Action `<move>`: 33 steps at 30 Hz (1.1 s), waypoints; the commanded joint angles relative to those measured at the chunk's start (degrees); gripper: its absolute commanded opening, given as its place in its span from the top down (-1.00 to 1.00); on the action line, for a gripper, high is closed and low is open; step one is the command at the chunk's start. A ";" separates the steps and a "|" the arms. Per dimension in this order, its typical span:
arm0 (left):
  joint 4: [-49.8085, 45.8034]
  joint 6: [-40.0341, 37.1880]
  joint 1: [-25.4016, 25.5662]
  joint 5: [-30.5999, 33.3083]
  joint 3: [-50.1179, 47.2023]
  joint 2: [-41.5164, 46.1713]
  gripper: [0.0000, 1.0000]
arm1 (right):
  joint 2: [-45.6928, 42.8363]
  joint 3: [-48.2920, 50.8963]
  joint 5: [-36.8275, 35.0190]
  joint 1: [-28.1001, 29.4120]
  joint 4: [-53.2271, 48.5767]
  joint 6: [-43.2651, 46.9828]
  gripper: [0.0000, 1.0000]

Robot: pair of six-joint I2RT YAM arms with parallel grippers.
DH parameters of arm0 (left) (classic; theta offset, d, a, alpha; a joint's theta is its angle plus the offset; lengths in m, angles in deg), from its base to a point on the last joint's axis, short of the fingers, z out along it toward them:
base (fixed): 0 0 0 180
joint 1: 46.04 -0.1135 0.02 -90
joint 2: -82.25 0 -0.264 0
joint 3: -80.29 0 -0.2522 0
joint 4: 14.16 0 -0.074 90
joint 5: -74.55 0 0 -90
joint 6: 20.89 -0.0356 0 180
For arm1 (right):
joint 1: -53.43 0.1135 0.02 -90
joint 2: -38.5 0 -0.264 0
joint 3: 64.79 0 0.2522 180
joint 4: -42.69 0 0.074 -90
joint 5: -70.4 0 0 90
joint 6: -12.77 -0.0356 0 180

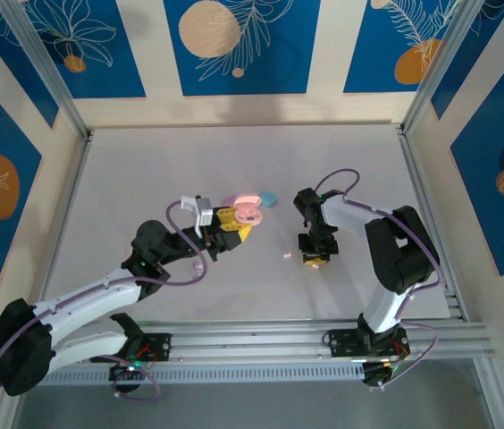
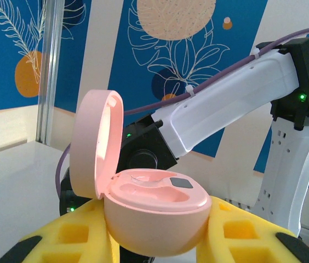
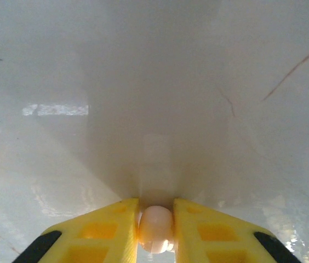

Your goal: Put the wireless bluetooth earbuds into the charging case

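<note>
My left gripper (image 2: pixel 155 241) is shut on an open peach-pink charging case (image 2: pixel 157 216), gripped by its body between the yellow fingers (image 2: pixel 75 235). The lid (image 2: pixel 96 143) stands up at the left and the two moulded wells look empty. From above, that case (image 1: pixel 251 214) sits at the tip of the left gripper (image 1: pixel 237 224), mid-table. My right gripper (image 3: pixel 155 230) is shut on a small peach earbud (image 3: pixel 155 226), low over the white table. From above the right gripper (image 1: pixel 313 258) points down, right of centre. Another tiny pink earbud (image 1: pixel 287 256) lies on the table just left of it.
A light blue case (image 1: pixel 269 197) lies just behind the held case. The right arm (image 2: pixel 236 104) crosses the background of the left wrist view. Metal frame posts (image 1: pixel 431 80) and patterned walls border the grey table (image 1: pixel 145 170).
</note>
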 commanded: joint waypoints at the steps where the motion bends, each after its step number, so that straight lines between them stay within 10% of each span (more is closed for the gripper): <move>1: 0.73 -0.55 0.28 -0.85 1.19 0.69 0.62 | -0.29 -1.29 0.19 0.32 -0.96 0.36 0.60; 9: 0.10 -1.02 0.27 -0.49 1.19 0.93 0.63 | -9.81 -1.12 6.91 -0.28 0.53 -1.55 0.63; 24: -2.67 -3.70 0.31 0.31 1.10 2.42 0.63 | -31.47 9.13 66.93 -11.92 37.50 -24.29 0.59; 33: -4.52 -4.92 0.26 0.63 0.93 3.62 0.62 | -31.72 9.90 75.98 -11.85 49.26 -34.73 0.57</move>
